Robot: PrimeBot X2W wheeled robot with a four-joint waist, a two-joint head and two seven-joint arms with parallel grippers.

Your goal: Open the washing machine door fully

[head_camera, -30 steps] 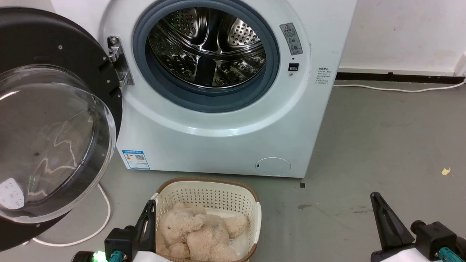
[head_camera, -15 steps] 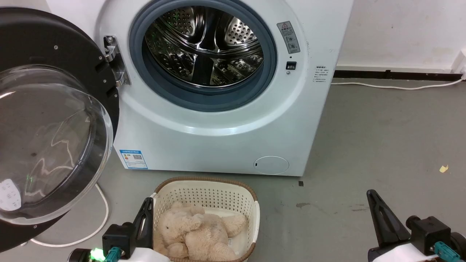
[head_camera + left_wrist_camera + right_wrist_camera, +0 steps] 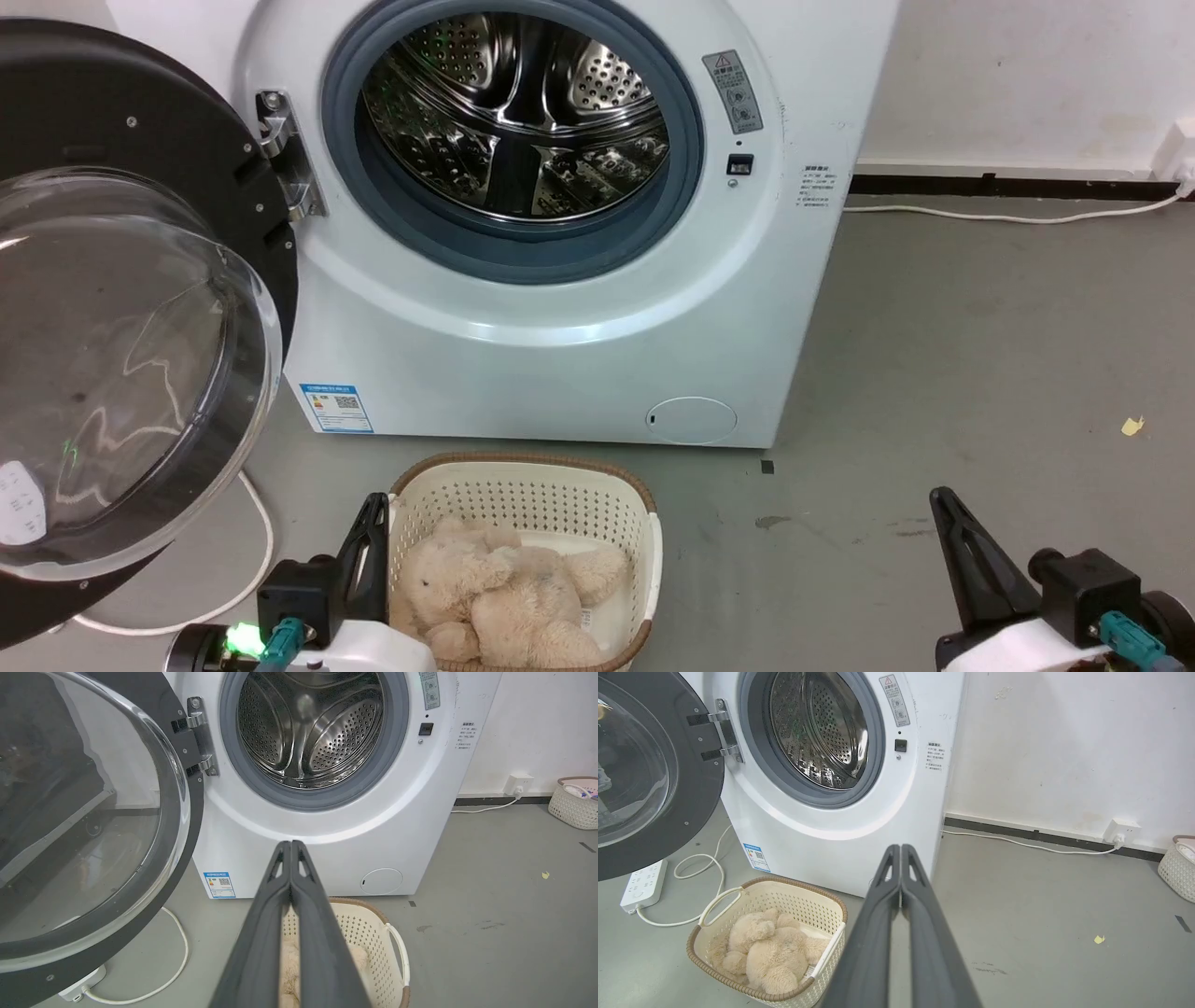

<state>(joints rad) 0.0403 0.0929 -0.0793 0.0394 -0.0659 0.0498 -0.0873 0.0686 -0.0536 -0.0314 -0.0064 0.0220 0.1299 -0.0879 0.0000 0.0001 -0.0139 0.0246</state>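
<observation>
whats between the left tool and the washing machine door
In the head view, a loop of white cable lies on the grey floor between the shut left tool and the washing machine door. The rest of that stretch is bare.

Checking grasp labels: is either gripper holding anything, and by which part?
Nothing is held: the left gripper and right gripper are both shut, empty, apart from the open washing machine door.

Bright, sharp pics; glare on door (image 3: 140, 373)
</observation>
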